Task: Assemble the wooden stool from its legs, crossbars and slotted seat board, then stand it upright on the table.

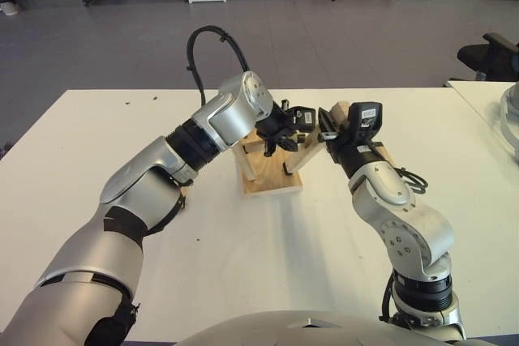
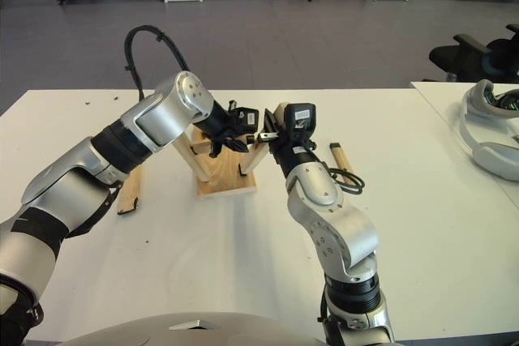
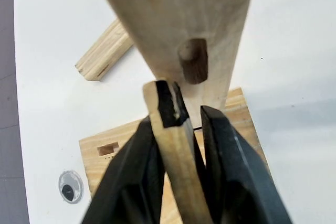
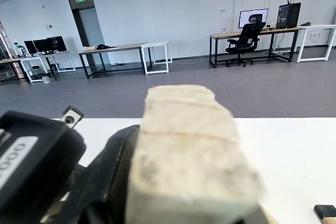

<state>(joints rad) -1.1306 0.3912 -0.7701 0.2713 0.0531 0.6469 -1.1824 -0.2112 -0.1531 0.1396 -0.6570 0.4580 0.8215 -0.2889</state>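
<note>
Half-built wooden stool, worked on mid-table with both grippers closed on wood.

Noted a loose leg (image 2: pixel 130 190) lying flat at the far left of the white table (image 1: pixel 97 135). Held a thin crossbar (image 3: pixel 176 150) clamped in the left gripper (image 2: pixel 229 134), long axis running straight out past the fingertips, its end just short of an upright leg (image 3: pixel 173 19) and slightly aside of that leg's hole. Saw the slotted seat board (image 1: pixel 272 180) flat on the table beneath. Gripped that same upright leg (image 4: pixel 184 145) in the right gripper (image 1: pixel 327 129), just beside. Judged the left arm nearer the joint, with the crossbar end needing to enter the hole.
</note>
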